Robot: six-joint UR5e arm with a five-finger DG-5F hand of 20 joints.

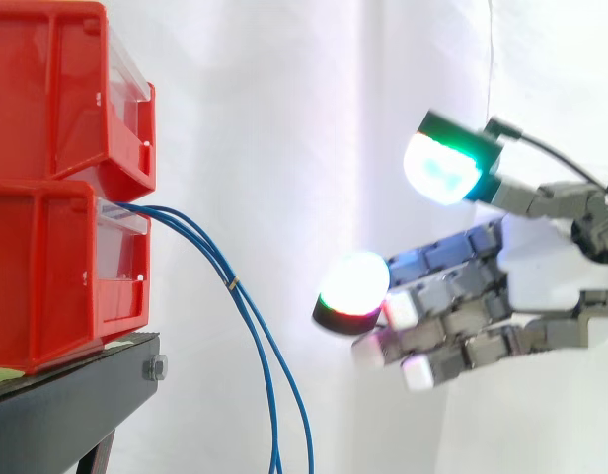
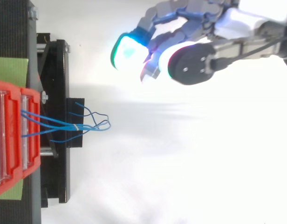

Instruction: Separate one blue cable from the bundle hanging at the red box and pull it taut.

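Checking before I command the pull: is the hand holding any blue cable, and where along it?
Nothing is held. The hand is open and apart from the blue cables, which hang free from the lower red bin.

The hand [image 1: 452, 296] extends level from the right, its fingers [image 1: 440, 259] nearly straight and spread apart.
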